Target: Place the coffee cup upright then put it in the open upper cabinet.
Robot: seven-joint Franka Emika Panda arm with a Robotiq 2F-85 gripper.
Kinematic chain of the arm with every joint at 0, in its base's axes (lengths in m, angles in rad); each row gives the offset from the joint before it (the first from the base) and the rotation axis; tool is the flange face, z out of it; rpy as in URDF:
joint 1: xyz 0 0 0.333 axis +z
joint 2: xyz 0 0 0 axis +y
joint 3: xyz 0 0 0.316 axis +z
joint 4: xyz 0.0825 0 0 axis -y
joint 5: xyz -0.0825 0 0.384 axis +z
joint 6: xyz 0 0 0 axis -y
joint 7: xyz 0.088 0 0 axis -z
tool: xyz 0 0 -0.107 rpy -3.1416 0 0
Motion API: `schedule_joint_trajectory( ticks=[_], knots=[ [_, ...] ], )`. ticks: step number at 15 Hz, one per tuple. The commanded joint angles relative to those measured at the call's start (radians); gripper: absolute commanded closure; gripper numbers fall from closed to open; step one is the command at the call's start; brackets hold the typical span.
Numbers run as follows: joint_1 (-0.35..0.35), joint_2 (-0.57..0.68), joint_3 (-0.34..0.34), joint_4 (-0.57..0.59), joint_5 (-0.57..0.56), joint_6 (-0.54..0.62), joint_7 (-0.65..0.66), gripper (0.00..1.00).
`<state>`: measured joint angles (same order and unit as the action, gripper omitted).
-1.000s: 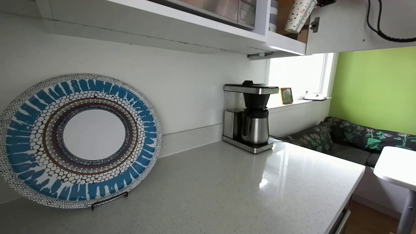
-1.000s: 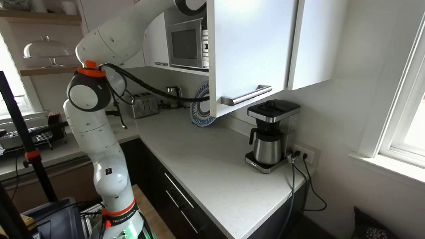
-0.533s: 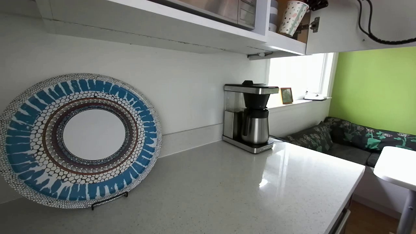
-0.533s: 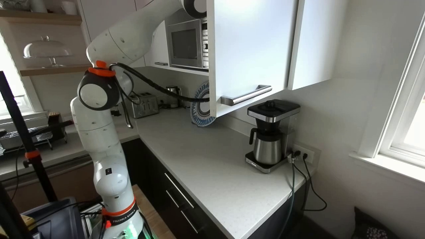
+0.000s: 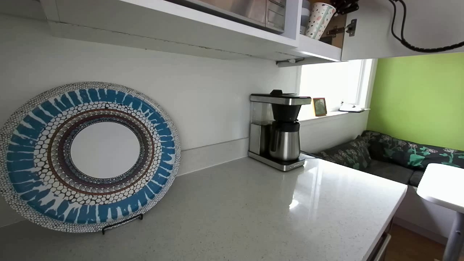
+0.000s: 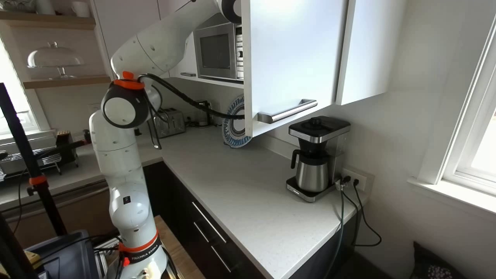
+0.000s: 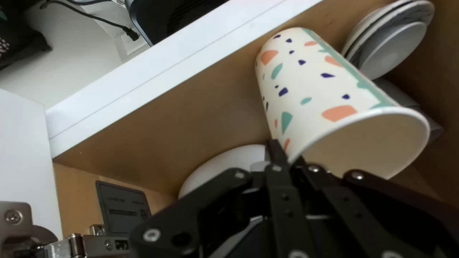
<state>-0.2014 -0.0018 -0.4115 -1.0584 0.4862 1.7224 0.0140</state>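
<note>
The cupboard [image 5: 319,47] is the biggest thing here, its door [image 6: 290,58] standing open. What worries me is the front lip: a cup let go too near it could tip out. The whole thing is flat and boxy, white-edged, with brown wood inside.

Next comes the robot arm [image 6: 116,151], stretched behind that door. Pulled out wide, it or its black hose [image 6: 182,99] could bump the door. It's smooth, white and rounded.

Well below sits the coffee maker [image 5: 277,130], square-built in steel and black, probably safe unless something drops.

The hand [image 7: 287,157], a cluster of black bolted links, looks pinched onto the cup's wall near the rim. Too hard a squeeze could crease that wall; letting go at this slant would probably topple it.

The stacked dishes [image 7: 391,39], round, smooth and pale, are just beside; a sideways shove could rattle them. I can't tell whether the cup touches them.

Smallest is the cup [image 7: 322,79], inside the cupboard but tilted, not yet upright, its low end near the white edge. Whether its base meets the wood I can't see. It's tapered, papery-looking, white with coral, green and navy flecks.
</note>
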Motion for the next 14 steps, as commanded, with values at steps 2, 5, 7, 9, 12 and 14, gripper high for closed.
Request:
schedule_joint_trajectory(
  ticks=[2, 5, 7, 9, 12, 14],
  knots=[
    [0.005, 0.04, 0.003, 0.04, -0.024, 0.014, 0.082, 0.57],
    [0.006, 0.053, 0.003, 0.05, -0.025, 0.025, 0.115, 0.33],
    [0.007, 0.062, 0.003, 0.062, -0.024, 0.037, 0.144, 0.19],
    [0.007, 0.07, 0.002, 0.077, -0.023, 0.047, 0.17, 0.04],
    [-0.002, 0.063, -0.004, 0.09, 0.0, 0.065, 0.179, 0.0],
    [-0.009, 0.048, -0.007, 0.094, 0.015, 0.041, 0.161, 0.0]
  ],
)
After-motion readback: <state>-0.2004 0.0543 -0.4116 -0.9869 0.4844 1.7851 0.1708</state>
